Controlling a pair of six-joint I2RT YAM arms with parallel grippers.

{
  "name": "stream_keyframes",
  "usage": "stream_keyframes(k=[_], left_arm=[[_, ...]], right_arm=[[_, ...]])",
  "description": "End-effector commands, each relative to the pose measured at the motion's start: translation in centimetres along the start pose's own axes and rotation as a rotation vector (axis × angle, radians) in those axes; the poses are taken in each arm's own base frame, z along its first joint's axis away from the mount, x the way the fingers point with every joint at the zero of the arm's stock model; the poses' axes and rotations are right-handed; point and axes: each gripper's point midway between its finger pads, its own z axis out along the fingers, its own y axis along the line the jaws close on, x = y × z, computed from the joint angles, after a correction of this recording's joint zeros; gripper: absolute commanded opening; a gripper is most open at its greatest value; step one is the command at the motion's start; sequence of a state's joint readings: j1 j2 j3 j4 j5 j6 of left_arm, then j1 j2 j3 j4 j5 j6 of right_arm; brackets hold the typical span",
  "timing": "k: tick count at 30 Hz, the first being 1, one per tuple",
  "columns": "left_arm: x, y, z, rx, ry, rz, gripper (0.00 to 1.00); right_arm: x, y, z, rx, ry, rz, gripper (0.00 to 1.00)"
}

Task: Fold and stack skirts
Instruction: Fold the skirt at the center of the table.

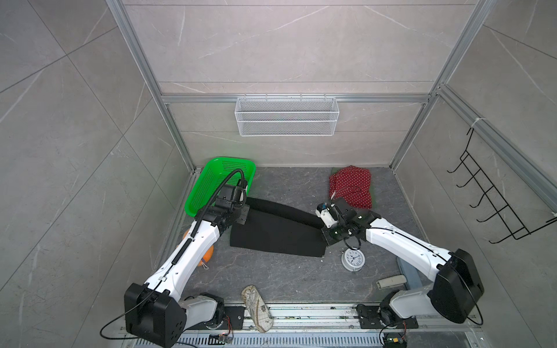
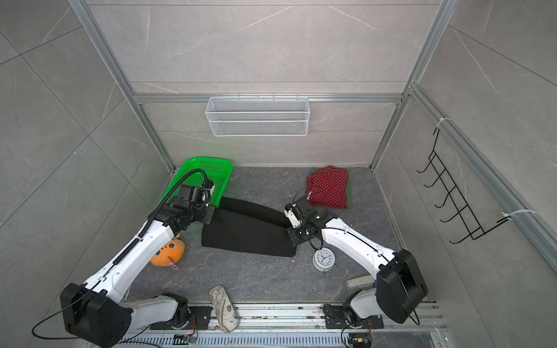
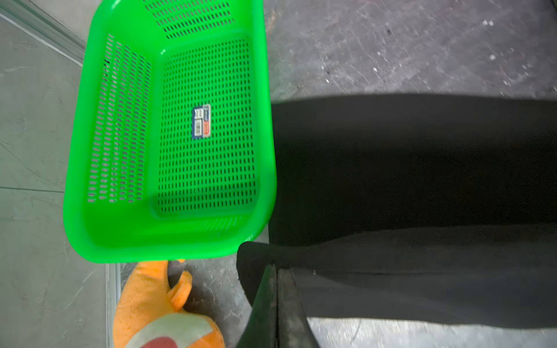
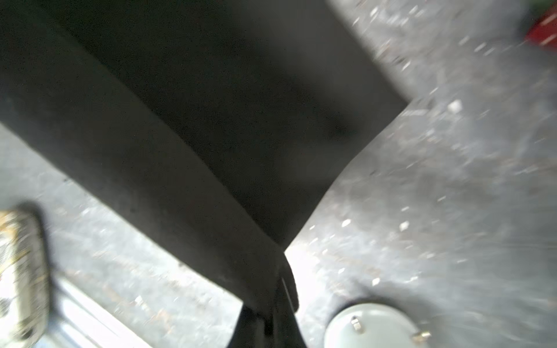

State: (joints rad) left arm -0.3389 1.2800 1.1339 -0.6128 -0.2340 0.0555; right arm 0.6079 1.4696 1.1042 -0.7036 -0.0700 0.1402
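Black skirt (image 1: 277, 238) lying partly folded on grey table (image 1: 271, 277); left gripper (image 3: 275, 268) and right gripper (image 4: 281, 272) each clamped on an opposite corner; red polka-dot skirt (image 1: 351, 186) folded, well apart.

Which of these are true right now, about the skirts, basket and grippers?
1. The left gripper is shut on the plain black cloth skirt. True.
2. The bright green perforated plastic basket holds a skirt. False: only a small label shows inside.
3. The right gripper is shut on the black skirt. True.
4. The red white-dotted cloth skirt lies under the black skirt. False: it lies beside it, nearer the back wall.
5. The round white alarm clock stands on the black skirt. False: it sits on the grey table.
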Motion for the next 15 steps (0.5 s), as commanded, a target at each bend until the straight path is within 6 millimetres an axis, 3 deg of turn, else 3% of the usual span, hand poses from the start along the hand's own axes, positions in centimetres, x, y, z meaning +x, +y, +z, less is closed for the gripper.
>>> stream_keyframes(k=[1,6,15], left_arm=[[-4.7,1.1,-0.6,-0.036,-0.131,-0.057,0.00],[-6.4,0.3,0.9,-0.006,-0.137,-0.040,0.00],[-6.3,-1.5,5.6,0.024,-0.048,-0.025,0.00]], right_arm=[[-1.7,-2.2,-0.5,0.101,-0.004,-0.026,0.00],[-3.9,-3.9,0.5,0.115,-0.001,-0.012,0.00],[-5.8,-5.7,4.5,0.080,0.040,0.030,0.00]])
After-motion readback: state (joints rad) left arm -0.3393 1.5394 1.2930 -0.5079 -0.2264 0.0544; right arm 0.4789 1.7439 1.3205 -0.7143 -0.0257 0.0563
